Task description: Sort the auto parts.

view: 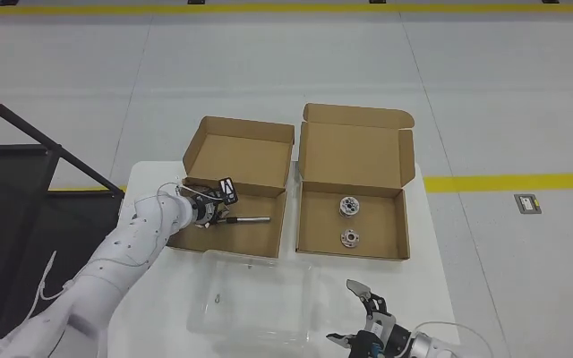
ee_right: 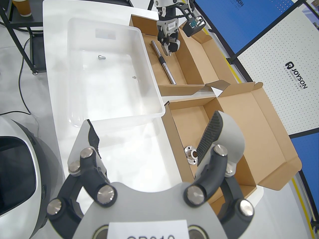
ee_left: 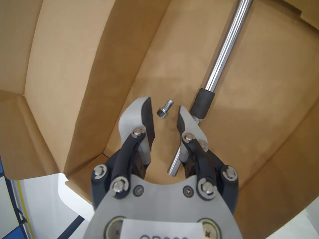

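My left gripper [ee_left: 164, 104] is open inside the left cardboard box [ee_left: 87, 50], low over its floor. A small silver bolt [ee_left: 164, 109] sits between the fingertips, and neither pad touches it. Beside it lies a steel rod [ee_left: 228, 40] with a black sleeve, also seen from above as the rod [view: 251, 218]. The right box [view: 385, 224] holds two round flanged parts [view: 349, 207] [view: 350, 237]. My right gripper [ee_right: 153, 120] stands open with nothing in it at the table's front, near that box's front corner.
A clear plastic tray [ee_right: 149, 68] stands in front of the boxes and holds a small bolt [ee_right: 101, 57] and a tiny piece [ee_right: 134, 77]. Both box lids stand open at the back. A paper cup [ee_right: 22, 4] sits on a black shelf beside the table.
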`<state>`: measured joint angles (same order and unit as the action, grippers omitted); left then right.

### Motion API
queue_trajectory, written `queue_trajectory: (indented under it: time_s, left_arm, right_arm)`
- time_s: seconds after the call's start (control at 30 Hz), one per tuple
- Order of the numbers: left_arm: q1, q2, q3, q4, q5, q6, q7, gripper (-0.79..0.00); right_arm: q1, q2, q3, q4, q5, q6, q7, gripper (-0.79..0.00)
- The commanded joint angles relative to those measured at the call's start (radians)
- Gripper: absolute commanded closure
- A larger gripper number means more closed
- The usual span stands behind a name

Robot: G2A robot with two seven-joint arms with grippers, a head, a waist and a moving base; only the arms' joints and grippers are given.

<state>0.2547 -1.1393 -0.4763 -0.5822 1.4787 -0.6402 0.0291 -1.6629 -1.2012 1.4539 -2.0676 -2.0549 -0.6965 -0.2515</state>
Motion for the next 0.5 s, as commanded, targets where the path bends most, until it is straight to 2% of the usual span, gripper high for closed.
queue_trajectory:
  time_s: [0.0,0.13,0.23,0.37,0.47]
  left_arm:
    - [-0.007,-0.006,0.001,0.021,0.010,-0.001,0.023,-0.376]
    - [-0.015,-0.009,-0.003,0.033,0.036,0.010,0.091,-0.388]
    - [-0.014,0.004,-0.009,0.015,0.077,0.016,0.160,-0.385]
    - [0.004,0.041,-0.022,-0.054,0.152,0.013,0.237,-0.385]
    - [0.032,0.083,-0.043,-0.138,0.211,-0.008,0.279,-0.385]
  right_arm:
    - [0.000,0.000,0.000,0.000,0.000,0.000,0.000,-0.785]
    - [0.000,0.000,0.000,0.000,0.000,0.000,0.000,-0.785]
    - [0.000,0.000,0.000,0.000,0.000,0.000,0.000,-0.785]
    - [0.000,0.000,0.000,0.000,0.000,0.000,0.000,-0.785]
    - [0.000,0.000,0.000,0.000,0.000,0.000,0.000,-0.785]
